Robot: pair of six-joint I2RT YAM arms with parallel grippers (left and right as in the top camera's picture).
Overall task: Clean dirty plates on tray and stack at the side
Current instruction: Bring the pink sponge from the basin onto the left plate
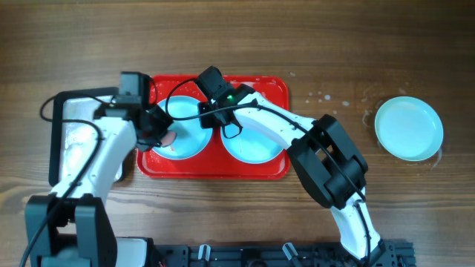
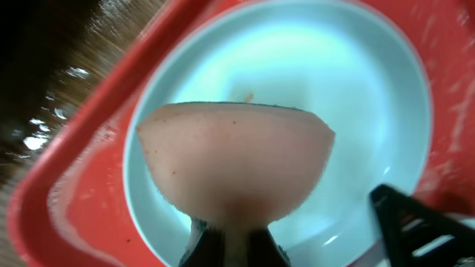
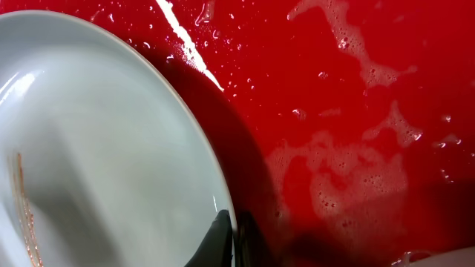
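Two pale turquoise plates lie on the red tray (image 1: 215, 169), which is streaked with foam. My left gripper (image 1: 159, 133) is shut on a pink sponge (image 2: 234, 159) and holds it on the left plate (image 1: 191, 141); that plate also fills the left wrist view (image 2: 297, 67). My right gripper (image 1: 211, 117) is shut on that plate's rim, seen in the right wrist view (image 3: 234, 237). There the plate (image 3: 96, 148) shows a thin dark smear, with the tray (image 3: 356, 111) beside it. The right plate (image 1: 252, 144) sits partly under the right arm. The third plate (image 1: 408, 128) lies on the table at the far right.
A black-rimmed silver metal tray (image 1: 74, 141) lies left of the red tray, partly under the left arm. Water drops mark the wooden table (image 1: 326, 96) between the red tray and the far-right plate.
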